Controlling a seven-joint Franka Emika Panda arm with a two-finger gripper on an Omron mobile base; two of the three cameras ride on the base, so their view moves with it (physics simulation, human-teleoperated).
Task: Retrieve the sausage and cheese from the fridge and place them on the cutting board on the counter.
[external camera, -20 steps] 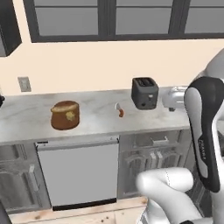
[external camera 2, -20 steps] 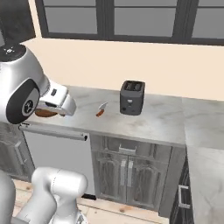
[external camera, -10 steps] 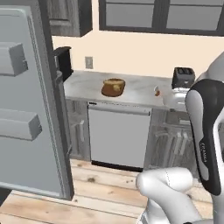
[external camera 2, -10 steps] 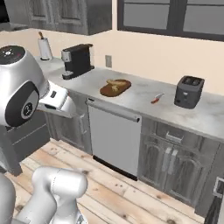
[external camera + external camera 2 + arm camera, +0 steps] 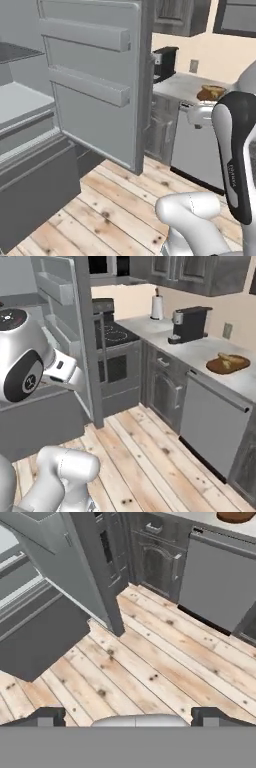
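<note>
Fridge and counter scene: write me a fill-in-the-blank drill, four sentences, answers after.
1. The fridge door stands ____.
2. The cutting board lies on the ____.
3. The gripper has its jaws ____ and holds nothing.
4. In the right base view, the black coffee machine stands on the counter between the cutting board and the ____ roll.

Answers: open; counter; open; paper towel
</note>
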